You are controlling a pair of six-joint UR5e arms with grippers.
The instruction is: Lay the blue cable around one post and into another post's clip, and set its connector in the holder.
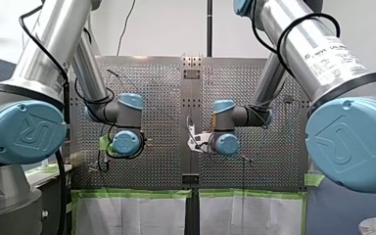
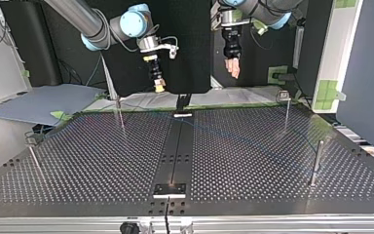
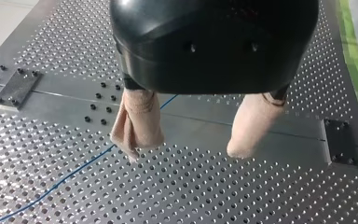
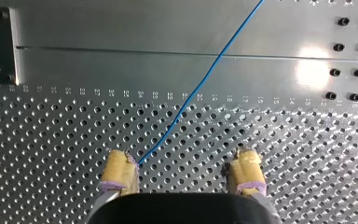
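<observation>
Hanging over the perforated table point(image 4: 284, 140), left gripper point(image 3: 185, 153) and right gripper point(image 4: 182, 156), fingers apart, empty; blue cable point(image 4: 200, 79), ends cut off.

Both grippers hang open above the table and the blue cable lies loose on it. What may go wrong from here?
1. The blue cable is thin and lies flat on the perforated table. It passes off-centre below my right gripper, so a descent may miss it or hit metal.
2. My left gripper hangs over the same cable; if both arms descend there, they might collide.
</observation>
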